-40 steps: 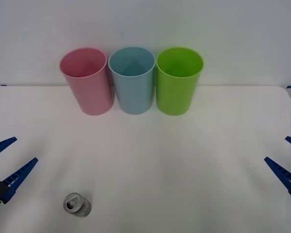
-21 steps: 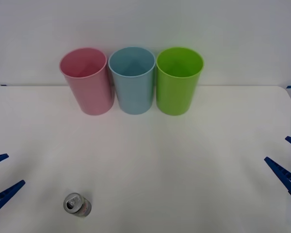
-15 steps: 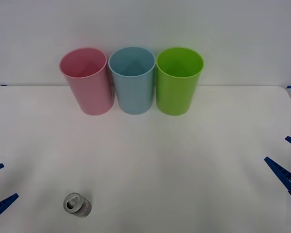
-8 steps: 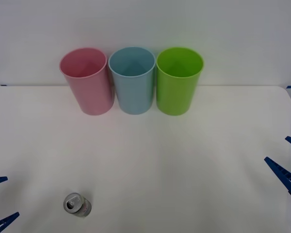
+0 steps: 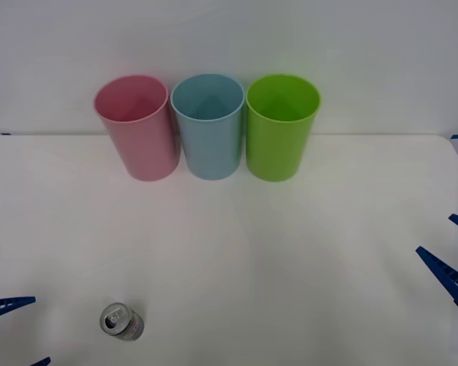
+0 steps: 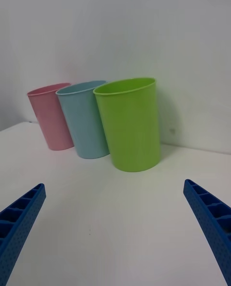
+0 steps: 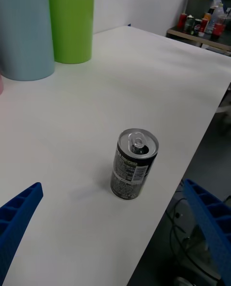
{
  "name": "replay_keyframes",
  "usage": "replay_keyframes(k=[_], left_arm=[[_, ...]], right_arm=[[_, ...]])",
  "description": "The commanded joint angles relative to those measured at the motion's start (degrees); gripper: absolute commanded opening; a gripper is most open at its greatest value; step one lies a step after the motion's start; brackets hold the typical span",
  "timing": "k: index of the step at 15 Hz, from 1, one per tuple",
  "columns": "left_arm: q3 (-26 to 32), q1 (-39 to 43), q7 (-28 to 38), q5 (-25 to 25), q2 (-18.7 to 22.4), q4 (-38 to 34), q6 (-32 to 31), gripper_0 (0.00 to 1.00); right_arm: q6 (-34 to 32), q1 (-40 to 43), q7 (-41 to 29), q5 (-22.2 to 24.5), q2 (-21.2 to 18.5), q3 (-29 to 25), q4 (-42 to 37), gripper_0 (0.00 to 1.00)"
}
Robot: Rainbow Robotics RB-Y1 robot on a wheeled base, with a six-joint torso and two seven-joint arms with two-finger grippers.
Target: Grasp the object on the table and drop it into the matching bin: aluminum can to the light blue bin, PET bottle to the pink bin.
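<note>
The left gripper (image 5: 11,332) was found lowered and drawn back toward the aluminum can (image 5: 122,322) — fingers spread, nothing held. The can stood upright near the worktop (image 5: 290,252) front edge, ungrasped — approach judged under way.

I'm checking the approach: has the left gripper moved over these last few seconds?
Yes. The left gripper has slid toward the table's near edge, now level with the standing aluminum can, fingers open.

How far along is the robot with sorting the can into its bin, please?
Nothing is finished yet: the aluminum can stands upright on the table, ungrasped. In hand: the open left gripper is beside the can, which sits between its fingers in the left wrist view. Left: grasp, carry and drop into the light blue bin. The right gripper waits open at the table's right edge.
</note>
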Motion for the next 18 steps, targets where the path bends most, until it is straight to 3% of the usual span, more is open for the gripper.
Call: replay_keyframes(k=[1, 4, 8, 18], left_arm=[[-2.49, -1.07, -3.83, 0.19, -0.1, 1.76, 0.64, 1.0], [-5.92, -3.88, -8.57, 1.25, -0.45, 6.06, 0.72, 1.0], [-8.2, -4.49, -10.15, 1.43, -1.24, 7.21, 1.6, 1.0], [-8.2, -5.99, -13.23, -3.41, -11.35, 8.0, 3.1, 1.0]], right_arm=[[0.0, 0.0, 0.0, 0.0, 0.0, 0.0, 0.0, 1.0], [0.0, 0.0, 0.0, 0.0, 0.0, 0.0, 0.0, 1.0], [0.0, 0.0, 0.0, 0.0, 0.0, 0.0, 0.0, 1.0], [0.0, 0.0, 0.0, 0.0, 0.0, 0.0, 0.0, 1.0]])
